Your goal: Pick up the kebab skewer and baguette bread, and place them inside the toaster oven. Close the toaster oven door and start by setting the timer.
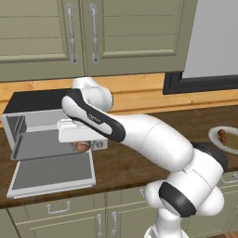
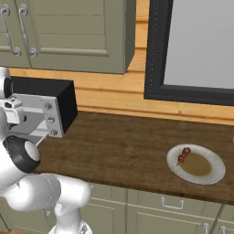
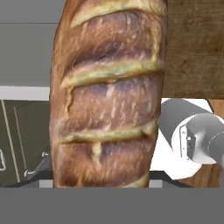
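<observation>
right now the gripper is squeezed onto the baguette bread, and in the hand view the bread sits very close, tan with pale lines across it. from the left base view a brown end of the bread pokes out under the white hand, just at the mouth of the toaster oven. the toaster oven door is folded down flat on the wooden counter, so the inside is open and looks bare where i can see it. the bread is not put down yet, i think; it looks like it is held at the opening, close to the grey floor inside. the kebab skewer lies on a white plate, well apart from the oven, on the other side of the counter. so the job is only a little way along. the bread needs to go in and be let go. then the skewer must be fetched and put in too. after that the door has to be shut and the timer turned.
</observation>
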